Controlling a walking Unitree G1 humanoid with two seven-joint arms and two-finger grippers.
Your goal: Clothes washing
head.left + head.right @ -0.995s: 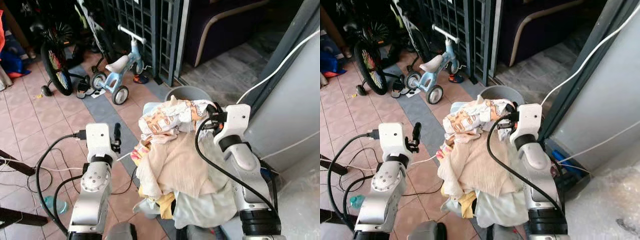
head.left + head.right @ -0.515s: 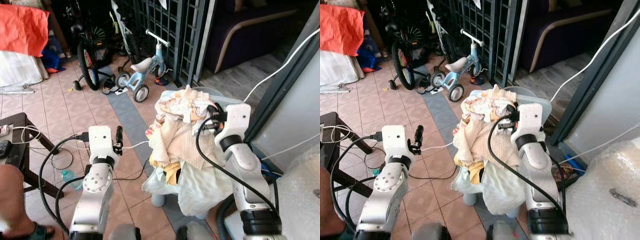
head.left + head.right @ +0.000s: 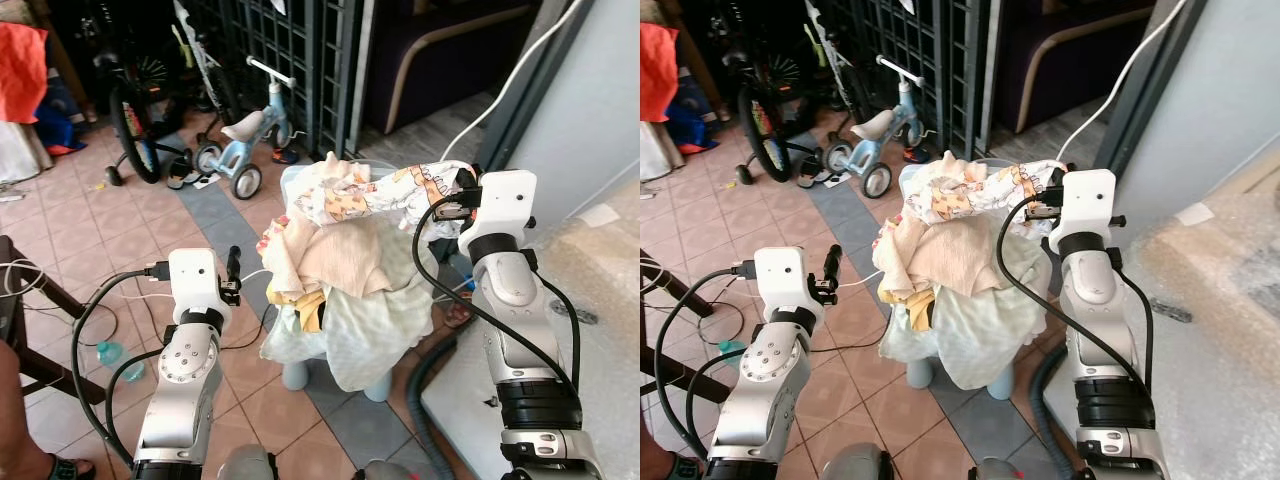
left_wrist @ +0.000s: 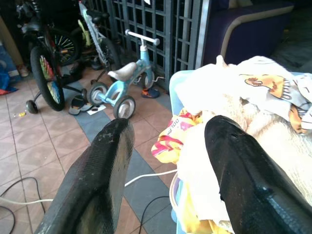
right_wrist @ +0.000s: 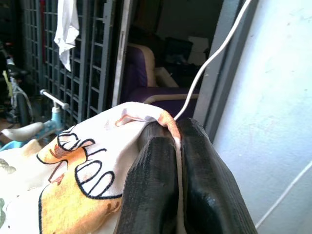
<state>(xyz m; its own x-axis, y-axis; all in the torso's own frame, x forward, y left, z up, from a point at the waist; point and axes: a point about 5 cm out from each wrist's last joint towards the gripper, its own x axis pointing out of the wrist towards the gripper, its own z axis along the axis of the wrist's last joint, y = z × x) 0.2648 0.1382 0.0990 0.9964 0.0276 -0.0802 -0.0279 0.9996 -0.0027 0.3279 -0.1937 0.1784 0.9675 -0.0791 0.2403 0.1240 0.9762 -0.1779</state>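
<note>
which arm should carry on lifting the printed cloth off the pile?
Right. The right hand is shut on the printed cloth, pinching its edge above the pile of clothes. The left hand is open beside the pile, holding nothing.

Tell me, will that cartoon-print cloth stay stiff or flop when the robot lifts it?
Probably flop: the printed cloth already sags and creases between the right gripper, shut on its edge, and the laundry pile. It looks thin and light. Lifting may drag neighbouring clothes, since it lies across them.

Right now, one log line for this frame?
right gripper: shut on printed cloth | left gripper: open, beside laundry pile | pile on light-blue stool
</note>
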